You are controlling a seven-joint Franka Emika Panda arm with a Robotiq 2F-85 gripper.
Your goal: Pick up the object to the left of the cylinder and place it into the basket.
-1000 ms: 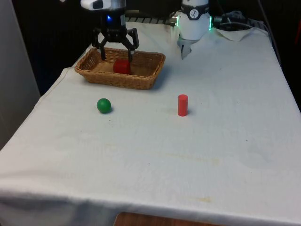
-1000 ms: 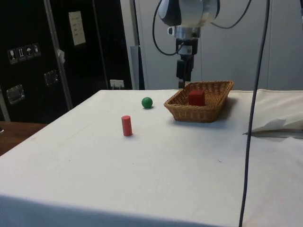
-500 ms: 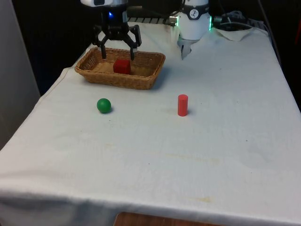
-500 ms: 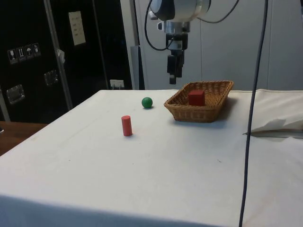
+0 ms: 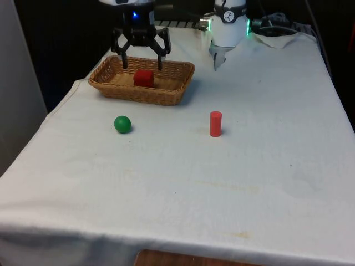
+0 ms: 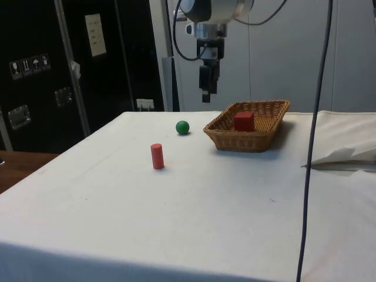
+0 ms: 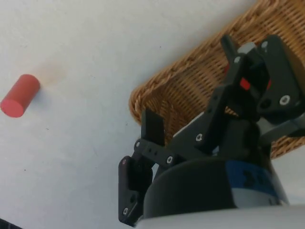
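A red cube point(image 5: 143, 78) lies inside the wicker basket point(image 5: 166, 98) at the far left of the front view; I also see the cube point(image 6: 243, 121) in the basket point(image 6: 249, 140) from the side. My gripper point(image 5: 142, 62) hangs open and empty well above the basket, over one of its edges point(image 7: 157, 90). From the side the gripper point(image 6: 205, 97) is level with the basket's end nearest the green ball point(image 6: 183, 127). The green ball point(image 5: 122, 124) rests on the cloth to the front view's left of the upright red cylinder point(image 5: 215, 123). The cylinder point(image 7: 20, 95) is also in the wrist view.
The cylinder point(image 6: 157, 156) stands alone mid-table. A crumpled white cloth point(image 6: 343, 154) and a hanging black cable point(image 6: 311, 135) are at the side view's right. The table's left edge point(image 5: 50, 113) runs close to the basket.
The open gripper has risen a little higher above the basket and drifted towards the ball's side in the side view. The red cube stays in the basket; ball and cylinder have not moved.
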